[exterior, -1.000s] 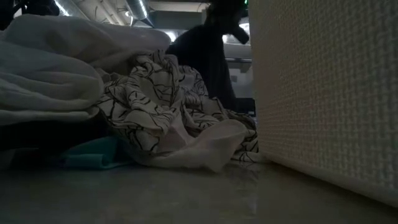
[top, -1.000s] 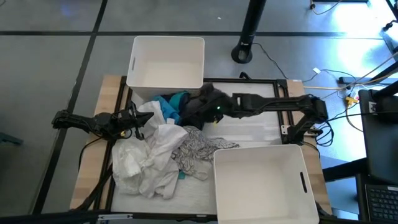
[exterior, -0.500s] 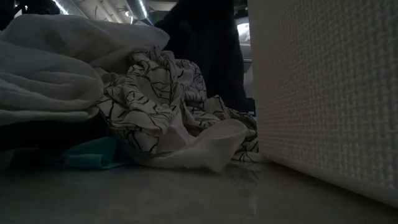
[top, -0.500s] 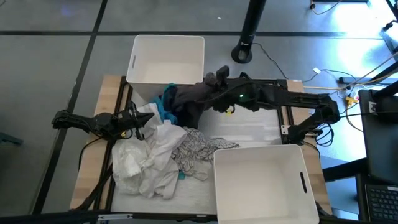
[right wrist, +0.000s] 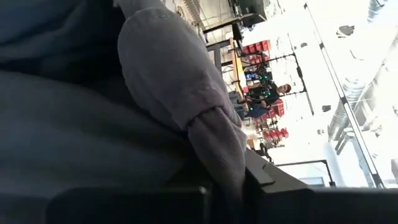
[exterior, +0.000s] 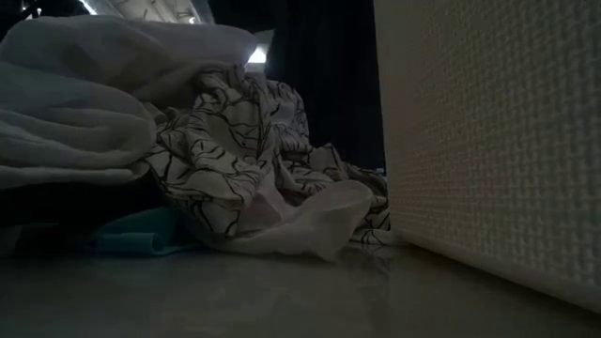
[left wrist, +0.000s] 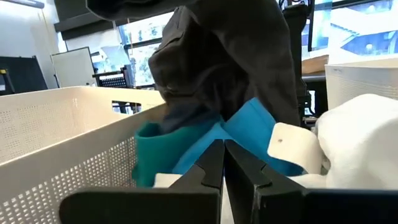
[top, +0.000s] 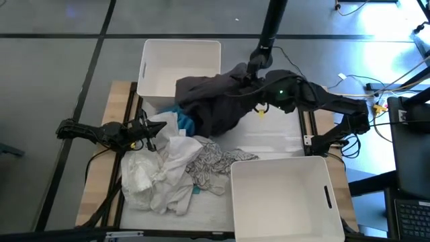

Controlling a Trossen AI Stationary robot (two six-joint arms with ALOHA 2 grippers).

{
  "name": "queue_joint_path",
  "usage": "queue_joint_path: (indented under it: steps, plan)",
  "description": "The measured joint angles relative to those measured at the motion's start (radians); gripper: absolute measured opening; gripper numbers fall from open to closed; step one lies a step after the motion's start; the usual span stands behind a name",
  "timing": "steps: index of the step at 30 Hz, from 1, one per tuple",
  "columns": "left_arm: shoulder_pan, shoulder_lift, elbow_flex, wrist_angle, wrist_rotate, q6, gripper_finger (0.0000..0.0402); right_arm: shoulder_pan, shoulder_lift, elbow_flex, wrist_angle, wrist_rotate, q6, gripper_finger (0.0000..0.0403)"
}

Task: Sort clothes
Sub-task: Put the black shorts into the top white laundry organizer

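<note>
My right gripper (top: 243, 75) is high over the table's far middle, shut on a dark grey garment (top: 211, 101) that hangs spread below it. The garment also shows in the left wrist view (left wrist: 230, 56) and the low view (exterior: 324, 84). Under its lower end lies a teal-blue garment (top: 183, 122). A white garment (top: 158, 171) and a grey-white patterned one (top: 215, 163) lie heaped at the near left. My left gripper (top: 152, 132) is shut and empty, low at the left beside the white garment. My right gripper pinches a bunched fold of the dark grey garment (right wrist: 214, 146) between its two fingers. The garment hangs slack below the gripper. Its lower end (top: 213, 128) hangs over the pile; whether it still rests there I cannot tell.
A white bin (top: 180, 50) stands at the far edge, just behind the hanging garment. A second white bin (top: 282, 195) stands at the near right; its wall (exterior: 488, 141) fills the low view's right. A bare strip of table (top: 269, 141) lies between them.
My right gripper has gone up and toward the table's far edge with the dark grey garment. The garment has been drawn up off the pile and has spread out, hanging in front of the far bin.
</note>
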Motion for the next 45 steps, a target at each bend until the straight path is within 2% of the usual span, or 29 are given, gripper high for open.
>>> queue_joint_path:
  steps: [7, 13, 18, 29, 38, 41, 45]
  plan:
    - [0.0, 0.0, 0.0, 0.0, 0.0, 0.0, 0.0004, -0.001, 0.0, 0.094, 0.018, 0.076, -0.114, 0.0011]
    - [0.0, 0.0, 0.0, 0.006, -0.001, 0.0, 0.0004, -0.004, -0.001, 0.116, 0.299, 0.08, -0.285, 0.0025]
    - [0.0, 0.0, 0.0, 0.007, -0.001, -0.001, 0.0004, -0.077, 0.008, 0.118, 0.509, -0.063, -0.362, 0.0014]
    - [0.0, 0.0, 0.0, 0.007, -0.006, 0.001, 0.0004, -0.282, 0.122, 0.117, 0.86, -0.415, -0.305, 0.0021]
    - [0.0, 0.0, 0.0, 0.008, -0.008, 0.002, 0.0004, -0.393, 0.255, 0.115, 1.319, -0.544, -0.305, 0.0021]
    - [0.0, 0.0, 0.0, 0.008, -0.008, 0.002, 0.0004, -0.432, 0.296, 0.116, 1.401, -0.637, -0.287, 0.0024]
    - [0.0, 0.0, 0.0, 0.008, -0.008, 0.002, 0.0004, -0.48, 0.355, 0.152, 1.425, -0.666, -0.213, 0.0019]
